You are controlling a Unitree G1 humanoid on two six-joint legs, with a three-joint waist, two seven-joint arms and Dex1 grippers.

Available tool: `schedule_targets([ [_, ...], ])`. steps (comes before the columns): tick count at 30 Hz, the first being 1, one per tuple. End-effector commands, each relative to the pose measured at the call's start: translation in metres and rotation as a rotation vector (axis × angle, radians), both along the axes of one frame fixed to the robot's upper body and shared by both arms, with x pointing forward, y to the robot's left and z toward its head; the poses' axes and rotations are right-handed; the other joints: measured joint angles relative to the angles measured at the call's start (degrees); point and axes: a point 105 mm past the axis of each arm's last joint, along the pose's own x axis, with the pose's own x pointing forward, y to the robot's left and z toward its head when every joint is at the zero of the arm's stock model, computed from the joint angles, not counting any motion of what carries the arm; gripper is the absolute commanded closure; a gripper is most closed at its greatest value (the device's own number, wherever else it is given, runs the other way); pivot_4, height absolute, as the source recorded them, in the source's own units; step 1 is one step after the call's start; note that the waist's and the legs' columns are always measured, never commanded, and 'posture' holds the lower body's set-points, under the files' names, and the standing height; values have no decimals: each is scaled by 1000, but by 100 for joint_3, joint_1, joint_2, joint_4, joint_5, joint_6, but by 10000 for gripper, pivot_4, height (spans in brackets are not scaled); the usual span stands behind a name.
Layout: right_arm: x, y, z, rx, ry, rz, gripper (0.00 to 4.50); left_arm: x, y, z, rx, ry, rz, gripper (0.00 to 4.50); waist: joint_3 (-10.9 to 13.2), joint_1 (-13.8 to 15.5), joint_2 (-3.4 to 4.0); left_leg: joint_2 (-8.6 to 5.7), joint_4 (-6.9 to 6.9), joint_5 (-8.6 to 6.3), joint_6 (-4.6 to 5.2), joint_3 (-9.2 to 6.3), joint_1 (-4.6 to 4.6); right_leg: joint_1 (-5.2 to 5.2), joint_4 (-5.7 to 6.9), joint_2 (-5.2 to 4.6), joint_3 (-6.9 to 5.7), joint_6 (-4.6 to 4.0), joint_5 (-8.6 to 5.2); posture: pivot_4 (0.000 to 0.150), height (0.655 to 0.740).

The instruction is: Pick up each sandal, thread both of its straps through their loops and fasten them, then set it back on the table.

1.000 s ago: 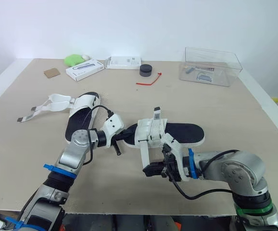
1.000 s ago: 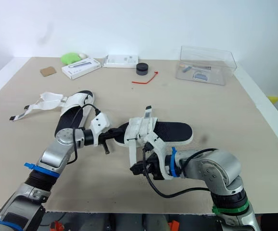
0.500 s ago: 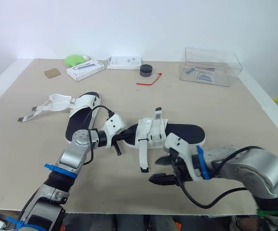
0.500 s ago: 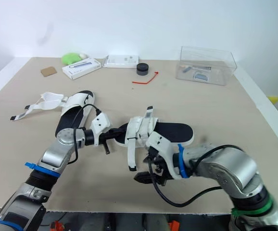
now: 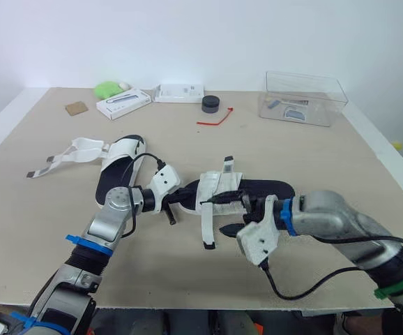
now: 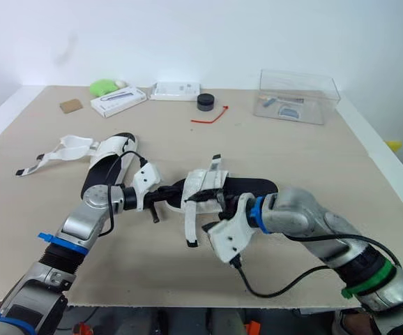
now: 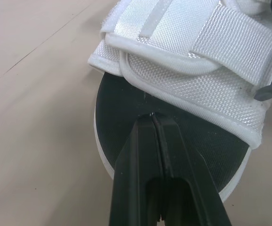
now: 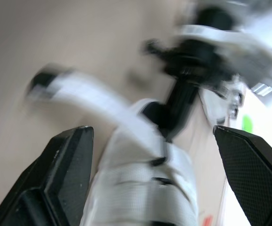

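A white-strapped sandal with a black insole (image 5: 261, 188) lies at mid table. Its long front strap (image 5: 207, 227) trails down onto the table. My left gripper (image 5: 181, 199) is shut, its tips resting on the insole (image 7: 126, 117) at the toe, against the edge of the white upper (image 7: 192, 84). My right gripper (image 5: 215, 214) is open just right of the straps, its fingers (image 8: 65, 160) spread wide with the blurred strap between them, apart from it. The second sandal (image 5: 115, 171) lies to the left with its straps (image 5: 76, 150) spread open.
At the back of the table stand a clear plastic box (image 5: 303, 98), a black puck (image 5: 210, 103), a red tie (image 5: 216, 117), two white boxes (image 5: 123, 102) (image 5: 180, 91), a green lump (image 5: 107, 87) and a brown card (image 5: 76, 107). The table's front edge runs close below my arms.
My right gripper has opened and let go of the front strap's end, then swung up to the right side of the straps. The left gripper stayed put.
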Motion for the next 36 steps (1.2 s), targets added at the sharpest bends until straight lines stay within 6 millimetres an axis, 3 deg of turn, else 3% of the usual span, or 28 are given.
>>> schedule_targets([
  [1, -2, 11, -1, -26, -95, 133, 1402, -8, 5, -35, 84, 108, 6, 45000, 0, -1, 0, 2, 0, 0, 0, 1, 2, 0, 1, 2, 2, -3, 1, 1500, 7400],
  [11, -5, 32, -3, 23, 0, 188, 1402, -10, 6, -35, 79, 110, 17, 45000, 0, 2, 0, 7, 0, -1, 1, -1, 4, 1, 4, 5, 0, -53, 27, 1500, 7400],
  [14, -7, 34, -4, 36, 41, 184, 10034, -10, 7, -35, 79, 111, 21, 45000, 0, 2, 0, 8, 0, -1, 2, -1, 4, 1, 4, 6, 0, -54, 27, 1500, 7400],
  [21, -7, 36, -6, 96, 184, 115, 42082, -11, 8, -35, 82, 113, 29, 45000, 0, 2, 0, 11, -1, -1, 2, -2, 5, 1, 5, 9, -1, -58, 25, 1500, 7400],
  [22, -7, 38, -3, 130, 224, 92, 44089, -11, 8, -35, 83, 113, 29, 45000, 0, 2, 0, 11, -2, -2, 3, -2, 5, 1, 5, 9, -1, -59, 25, 1500, 7400],
  [26, -1, 44, 15, 320, 469, -38, 44089, -11, 9, -35, 86, 115, 27, 45000, 0, 10, 0, 13, -3, -2, 3, -9, 4, 1, 7, 8, 1, -64, 24, 1500, 7400],
  [29, 20, 45, 36, 495, 757, -209, 44089, -11, 7, -36, 87, 115, 21, 45000, -1, 21, 0, 17, -3, -1, 1, -11, 5, 1, 8, 6, 1, -73, 30, 1500, 7400],
  [36, 60, 38, 56, 678, 1002, -462, 44089, -9, 4, -35, 81, 110, 19, 45000, -1, 52, 2, 21, -4, 1, -1, -26, 2, 0, 8, 0, -10, -90, 30, 1500, 7400],
])
